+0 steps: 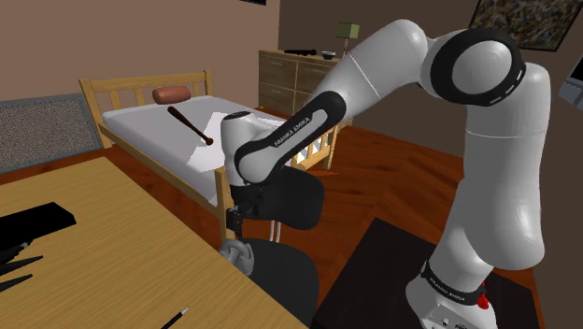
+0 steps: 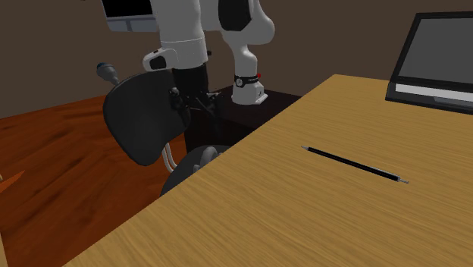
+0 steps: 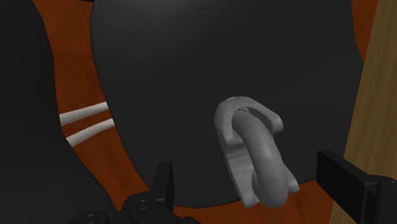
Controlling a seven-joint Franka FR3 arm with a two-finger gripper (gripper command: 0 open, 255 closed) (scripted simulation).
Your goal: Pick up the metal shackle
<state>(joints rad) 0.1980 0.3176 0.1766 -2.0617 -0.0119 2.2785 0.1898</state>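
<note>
On the black chair seat (image 3: 159, 76) by the desk (image 3: 378, 95), grey shackle (image 3: 251, 153) lies right under the gripper (image 3: 245, 167), between its wide-open fingers, untouched, long axis crosswise to the closing line.

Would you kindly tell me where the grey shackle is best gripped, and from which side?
Grip the shackle across its narrow width, coming down from above: it lies on the dark chair seat with its long axis running through the gap of the open tool, both flanks exposed.
</note>
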